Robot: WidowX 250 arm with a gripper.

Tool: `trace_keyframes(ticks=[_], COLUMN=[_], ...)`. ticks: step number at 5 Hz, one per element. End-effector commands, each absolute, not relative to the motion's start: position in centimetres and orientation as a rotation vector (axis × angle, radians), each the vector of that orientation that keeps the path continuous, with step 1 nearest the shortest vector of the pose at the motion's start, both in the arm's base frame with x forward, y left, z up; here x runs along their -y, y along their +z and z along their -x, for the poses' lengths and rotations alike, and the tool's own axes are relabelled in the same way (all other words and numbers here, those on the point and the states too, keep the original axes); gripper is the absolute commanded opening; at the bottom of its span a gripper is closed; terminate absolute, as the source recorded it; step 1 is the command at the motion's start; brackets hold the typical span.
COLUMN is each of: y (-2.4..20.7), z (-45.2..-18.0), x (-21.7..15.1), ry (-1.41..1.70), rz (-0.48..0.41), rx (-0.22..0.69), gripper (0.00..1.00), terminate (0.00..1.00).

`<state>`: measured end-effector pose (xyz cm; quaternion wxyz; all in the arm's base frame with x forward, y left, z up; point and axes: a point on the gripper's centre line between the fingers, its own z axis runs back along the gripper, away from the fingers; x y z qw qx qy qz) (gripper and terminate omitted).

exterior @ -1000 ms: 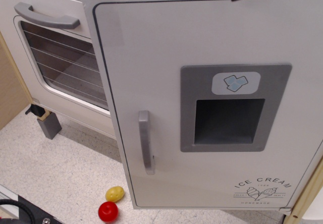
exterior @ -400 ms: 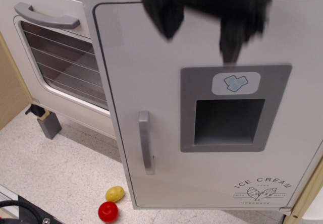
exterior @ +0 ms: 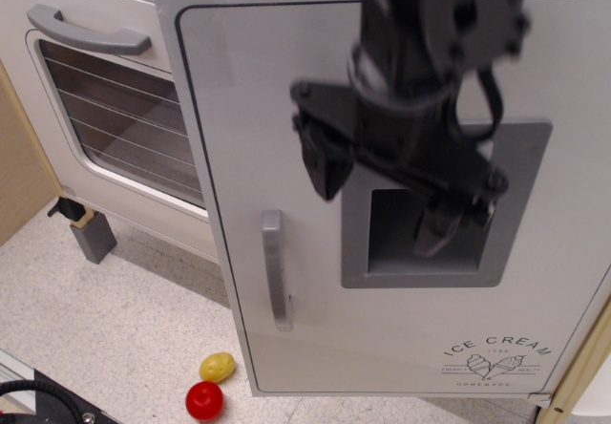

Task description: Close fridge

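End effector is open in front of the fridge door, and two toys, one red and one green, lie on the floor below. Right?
Not quite. The observation.image view shows a red toy and a yellow toy, not green. The end effector is open before the fridge door.

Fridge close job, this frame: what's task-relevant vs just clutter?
Task-relevant:
- fridge door, swung open
- its grey vertical handle
- gripper, open, in front of the dispenser panel

Lying about:
- oven door with horizontal handle
- yellow toy on the floor
- red toy beside it
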<state>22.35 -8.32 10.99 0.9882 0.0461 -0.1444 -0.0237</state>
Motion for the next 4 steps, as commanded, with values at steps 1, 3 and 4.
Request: trace_keyframes(ticks=[1,3,4], y=[9.4,9.8,10.1], z=[-24.2,-27.4,-28.7], x=[6.1,3.1,1.7], ry=[0.063,0.174,0.233], rz=[0.003,0.115,0.123], rx=[0.400,0.543,0.587], gripper=[1.00,1.00,1.00], terminate=[0.00,0.00,0.00])
